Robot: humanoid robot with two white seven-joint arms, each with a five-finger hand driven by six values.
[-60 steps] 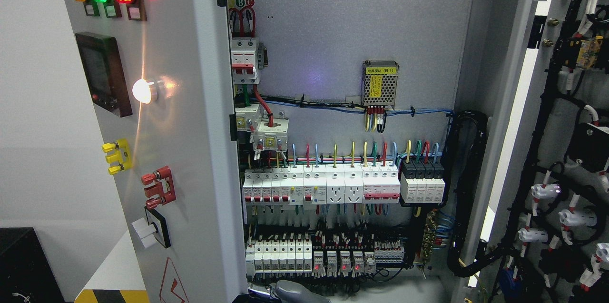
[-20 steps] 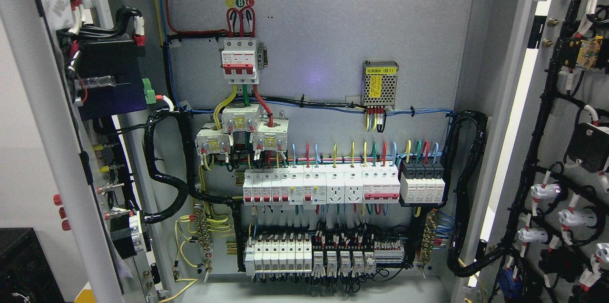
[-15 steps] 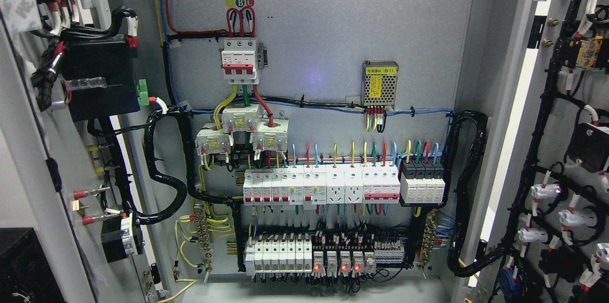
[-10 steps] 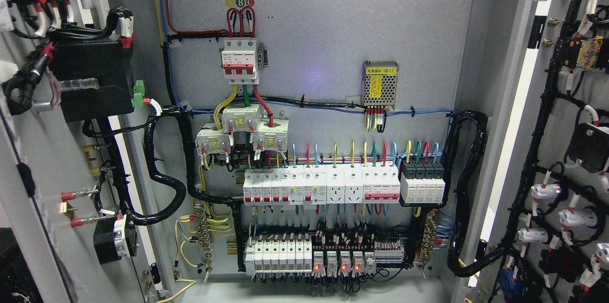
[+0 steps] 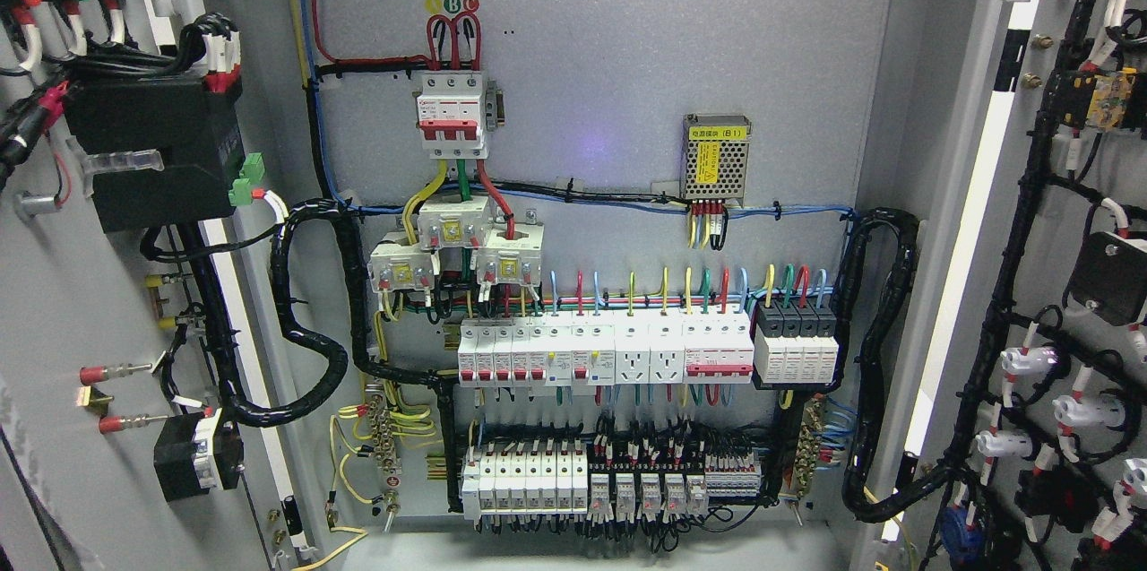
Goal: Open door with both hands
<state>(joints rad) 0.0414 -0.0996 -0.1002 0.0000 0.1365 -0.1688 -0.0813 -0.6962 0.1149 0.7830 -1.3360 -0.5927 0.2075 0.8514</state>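
2 doors [image 5: 72, 302] swung wide; cabinet wiring [image 5: 591, 356] exposed

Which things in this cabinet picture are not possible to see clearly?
- Head view: both hands lie outside the frame.
- Left door: its front face is turned away; the left edge cuts it off.
- Right door: cut off by the right edge.
- Power supply label: print too small to read.

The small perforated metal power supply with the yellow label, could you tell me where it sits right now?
In the head view, the power supply is mounted on the cabinet's back panel, right of centre, above the row of white breakers.
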